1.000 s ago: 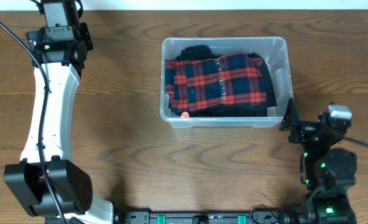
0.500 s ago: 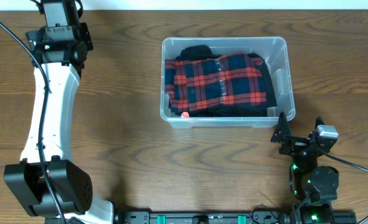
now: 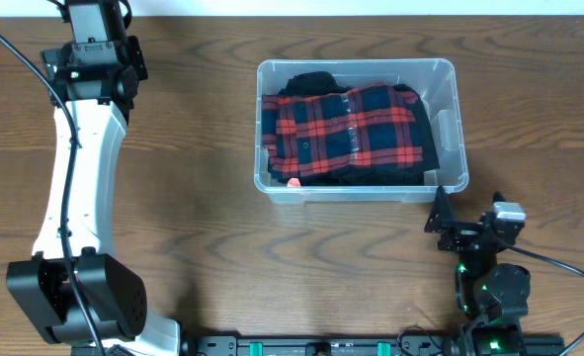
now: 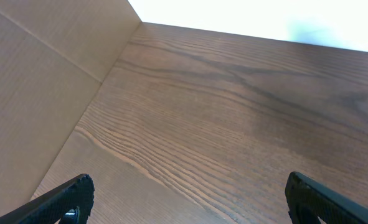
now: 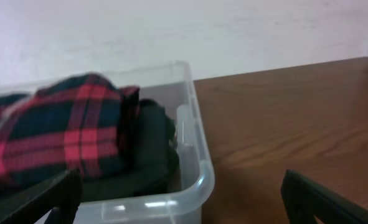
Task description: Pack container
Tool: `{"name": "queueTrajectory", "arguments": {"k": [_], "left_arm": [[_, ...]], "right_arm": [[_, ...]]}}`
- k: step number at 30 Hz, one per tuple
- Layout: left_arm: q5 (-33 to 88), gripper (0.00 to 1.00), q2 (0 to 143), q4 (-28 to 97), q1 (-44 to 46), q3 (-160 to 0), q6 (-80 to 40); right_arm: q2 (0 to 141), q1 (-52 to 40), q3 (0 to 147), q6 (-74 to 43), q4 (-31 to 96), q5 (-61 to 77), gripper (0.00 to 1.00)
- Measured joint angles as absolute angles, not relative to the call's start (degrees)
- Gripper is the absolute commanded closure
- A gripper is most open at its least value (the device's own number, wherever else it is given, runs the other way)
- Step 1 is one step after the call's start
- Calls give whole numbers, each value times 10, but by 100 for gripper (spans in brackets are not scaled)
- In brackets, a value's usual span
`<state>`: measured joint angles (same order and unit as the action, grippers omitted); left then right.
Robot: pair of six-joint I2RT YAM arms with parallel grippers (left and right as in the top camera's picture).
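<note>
The clear plastic container (image 3: 448, 71) stands at the table's middle back. In it a red and navy plaid cloth (image 3: 351, 127) lies on black clothes (image 3: 311, 81). My right gripper (image 3: 464, 210) is open and empty, low over the table just in front of the container's front right corner. The right wrist view shows that corner (image 5: 196, 180) between the spread fingers (image 5: 180, 186), with the plaid cloth (image 5: 65, 134) behind it. My left gripper (image 4: 188, 186) is open and empty over bare wood at the far left. Its arm (image 3: 92, 59) reaches the overhead view's top edge.
A small red spot (image 3: 292, 181) shows at the container's front left wall. A lighter board (image 4: 40, 93) borders the table on the left in the left wrist view. A white wall (image 5: 171, 31) rises behind the table.
My right arm has come down toward the table and a little left, near the container's right front corner. The left arm and the container have not moved.
</note>
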<state>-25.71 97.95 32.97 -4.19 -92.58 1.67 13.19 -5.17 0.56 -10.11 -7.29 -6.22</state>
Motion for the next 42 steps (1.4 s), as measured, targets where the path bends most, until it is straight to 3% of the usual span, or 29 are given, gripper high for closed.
{"name": "queueTrajectory", "arguments": {"k": [22,42], "left_arm": [[-257,2,980,329,-42,-926,17],[-257,2,980,330,-42,-926,17]], "right_arm": [[51,-52,4,33,39,-23,1],[31,-52,4,44,39,-20,1]]}}
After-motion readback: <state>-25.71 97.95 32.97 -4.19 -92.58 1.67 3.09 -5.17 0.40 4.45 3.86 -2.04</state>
